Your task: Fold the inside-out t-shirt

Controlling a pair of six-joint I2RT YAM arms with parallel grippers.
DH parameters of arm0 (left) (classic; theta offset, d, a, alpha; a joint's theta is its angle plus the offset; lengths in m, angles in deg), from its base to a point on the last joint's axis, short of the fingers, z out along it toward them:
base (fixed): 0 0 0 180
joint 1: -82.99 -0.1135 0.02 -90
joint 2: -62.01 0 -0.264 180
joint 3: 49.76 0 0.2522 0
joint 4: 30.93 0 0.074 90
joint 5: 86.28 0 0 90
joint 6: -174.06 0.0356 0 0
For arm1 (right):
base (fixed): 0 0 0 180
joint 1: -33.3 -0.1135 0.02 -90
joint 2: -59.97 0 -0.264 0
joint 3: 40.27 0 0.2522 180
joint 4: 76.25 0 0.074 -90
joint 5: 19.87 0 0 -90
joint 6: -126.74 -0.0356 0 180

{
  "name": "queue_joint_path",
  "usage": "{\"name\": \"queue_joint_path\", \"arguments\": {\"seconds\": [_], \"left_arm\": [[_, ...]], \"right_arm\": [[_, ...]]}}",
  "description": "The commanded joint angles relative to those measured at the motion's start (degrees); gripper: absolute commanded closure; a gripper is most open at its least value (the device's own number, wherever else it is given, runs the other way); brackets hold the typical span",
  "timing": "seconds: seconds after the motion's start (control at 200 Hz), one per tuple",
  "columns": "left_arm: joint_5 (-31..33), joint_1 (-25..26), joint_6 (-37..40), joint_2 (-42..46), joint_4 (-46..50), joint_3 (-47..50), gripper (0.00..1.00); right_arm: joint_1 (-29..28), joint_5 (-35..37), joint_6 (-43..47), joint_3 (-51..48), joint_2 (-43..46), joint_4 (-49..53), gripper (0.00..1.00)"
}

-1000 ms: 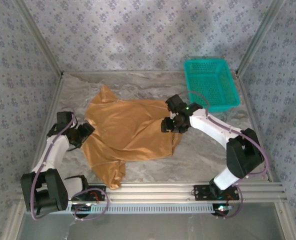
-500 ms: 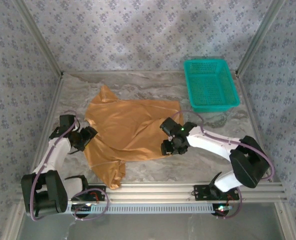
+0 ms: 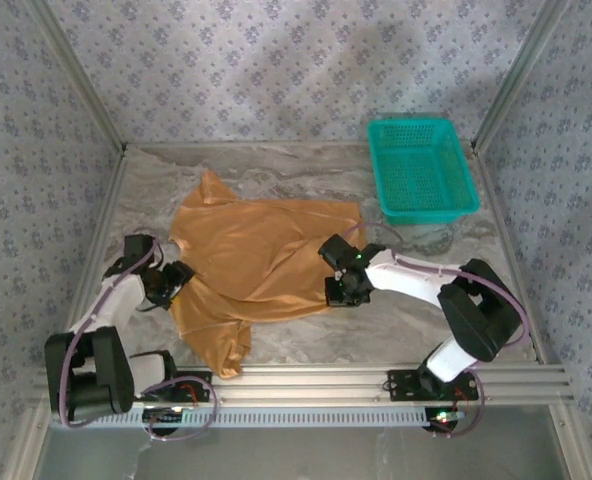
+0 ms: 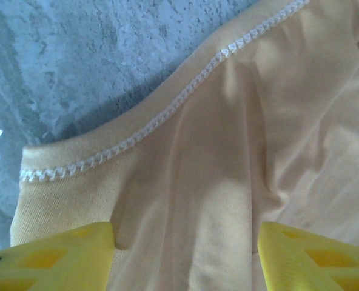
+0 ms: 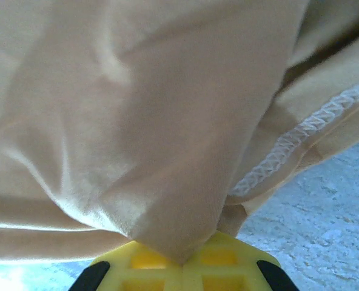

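The limp, light inside-out t-shirt likely drapes, so grip stitched hems: right gripper pinches centre-frame cloth, left gripper gapes.

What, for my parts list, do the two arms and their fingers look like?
Both the left arm and right arm have white links, black joints and looping lilac cables. A green light glows near the right wrist. The fingers are yellow plastic with cut-out pockets.

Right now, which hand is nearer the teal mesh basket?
Right. The right hand pinches the orange cotton t-shirt's edge, left of the basket; the left hand, at its opposite edge.
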Motion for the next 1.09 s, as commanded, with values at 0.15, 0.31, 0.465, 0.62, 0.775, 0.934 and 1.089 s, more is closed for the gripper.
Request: {"name": "queue_joint_path", "arguments": {"seconds": [0.15,0.31,0.465,0.62,0.775,0.934,1.089], "left_arm": [[3.4,0.4,-1.7,-6.5,-2.1,-3.5,0.38],[4.3,0.7,-1.9,-7.0,-0.8,-5.6,0.4],[14.6,8.0,-2.0,-1.6,6.3,-9.5,0.4],[17.0,17.7,-5.1,3.4,7.9,-9.4,0.4],[11.6,23.2,-10.8,3.4,1.5,-4.1,0.4],[9.5,23.7,-13.0,1.6,-1.4,-0.9,0.4],[9.3,23.1,-13.1,-0.1,-3.0,0.5,0.39]], "right_arm": [[-3.8,0.4,-3.1,-2.8,14.6,9.7,1.0],[-8.5,-4.4,-11.1,-11.9,21.8,4.9,0.91],[-9.7,-3.3,-12.8,-12.4,24.2,5.3,0.44],[-0.4,-2.1,-4.5,-0.9,19.8,4.7,0.3],[8.9,-6.4,6.4,20.2,-2.1,-1.3,0.33],[11.0,-11.8,11.1,52.3,-30.5,6.0,0.4],[12.5,-18.2,9.0,76.8,-50.1,13.7,0.43]]}}
